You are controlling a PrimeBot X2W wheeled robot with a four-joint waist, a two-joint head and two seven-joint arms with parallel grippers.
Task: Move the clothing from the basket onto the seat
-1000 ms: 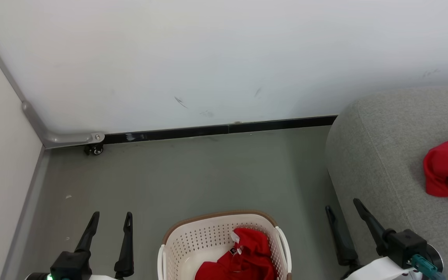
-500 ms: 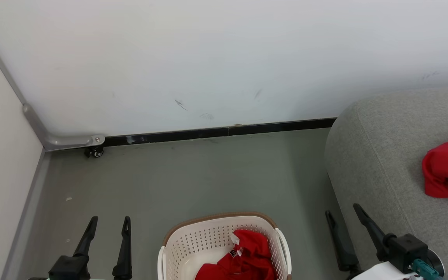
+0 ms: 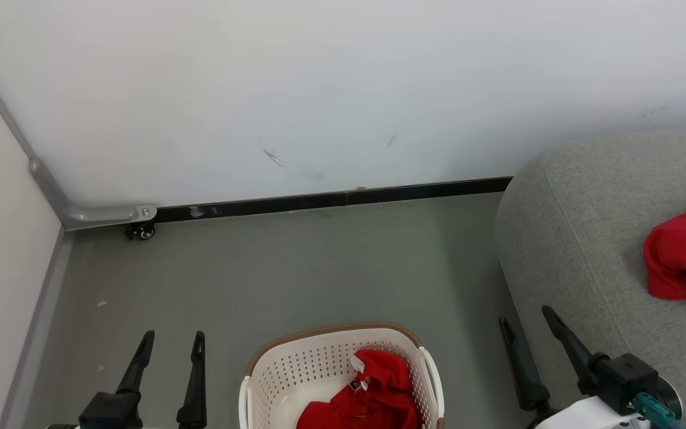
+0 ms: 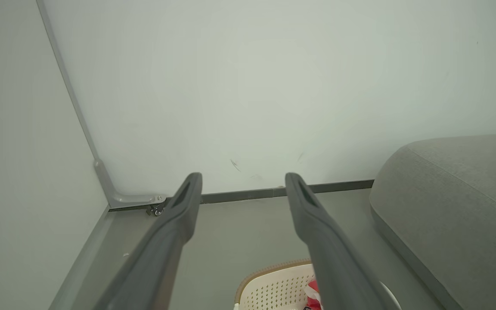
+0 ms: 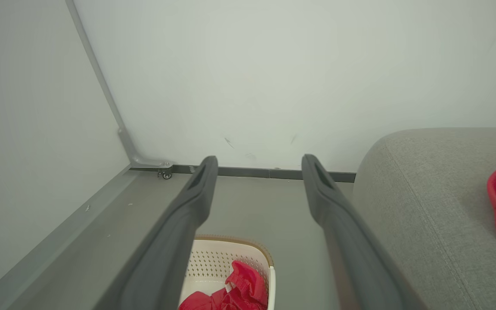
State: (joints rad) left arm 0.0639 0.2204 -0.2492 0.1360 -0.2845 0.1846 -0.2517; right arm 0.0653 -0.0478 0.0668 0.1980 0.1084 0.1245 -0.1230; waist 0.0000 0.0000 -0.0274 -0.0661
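the seat (image 3: 581, 238) is noted at right, one red garment (image 3: 682, 256) already on it. the basket (image 3: 271, 381) sits centred on the floor, clothing (image 3: 373, 399) inside. between both released claws, the right claw (image 3: 527, 319) is judged nearer than the left claw (image 3: 173, 342).

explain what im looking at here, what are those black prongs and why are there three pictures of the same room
The black prongs are a two-armed robot's grippers, each with two long fingers. The head view looks down from its head: left gripper at lower left, right gripper at lower right. The other two pictures come from cameras on each wrist, looking along that arm's own fingers. Both grippers stand open and hold nothing. On the grey floor between them sits a cream basket with a red garment inside. On the right is a grey sofa seat, where another red garment already lies. The job is moving the clothes from basket to seat.
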